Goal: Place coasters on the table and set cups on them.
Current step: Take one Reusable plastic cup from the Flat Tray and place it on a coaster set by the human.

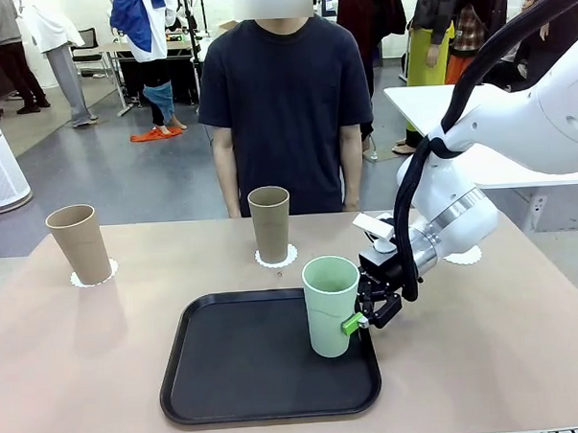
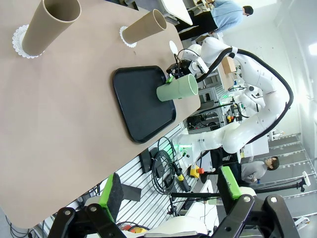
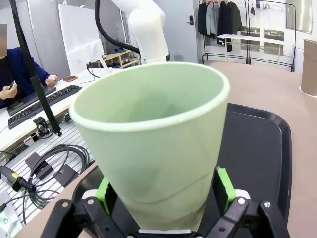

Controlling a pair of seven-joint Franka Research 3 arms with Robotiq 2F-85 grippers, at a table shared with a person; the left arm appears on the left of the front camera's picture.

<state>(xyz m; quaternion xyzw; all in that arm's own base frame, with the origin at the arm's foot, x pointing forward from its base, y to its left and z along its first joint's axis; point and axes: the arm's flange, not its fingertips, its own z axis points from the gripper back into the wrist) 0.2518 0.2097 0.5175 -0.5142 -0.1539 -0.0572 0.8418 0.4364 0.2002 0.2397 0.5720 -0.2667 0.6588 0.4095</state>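
A pale mint green cup (image 1: 330,306) stands upright over the right part of the black tray (image 1: 248,372). My right gripper (image 1: 356,321) is shut on its lower side; in the right wrist view the green pads (image 3: 224,182) press against the cup (image 3: 153,144). I cannot tell whether its base touches the tray. Two tan-brown cups (image 1: 79,243) (image 1: 269,223) stand on white doily coasters (image 1: 93,276) (image 1: 276,257) on the beige table (image 1: 496,351). A third coaster (image 1: 466,257) lies bare at the right, partly behind my right arm. My left gripper (image 2: 171,191) is open and holds nothing, off the table's near edge.
A person in a dark T-shirt (image 1: 284,92) stands at the far edge, arms down. The tray (image 2: 141,104) sits at the front centre. Bare tabletop lies to the left and right of the tray. A white table (image 1: 428,105) stands behind at the right.
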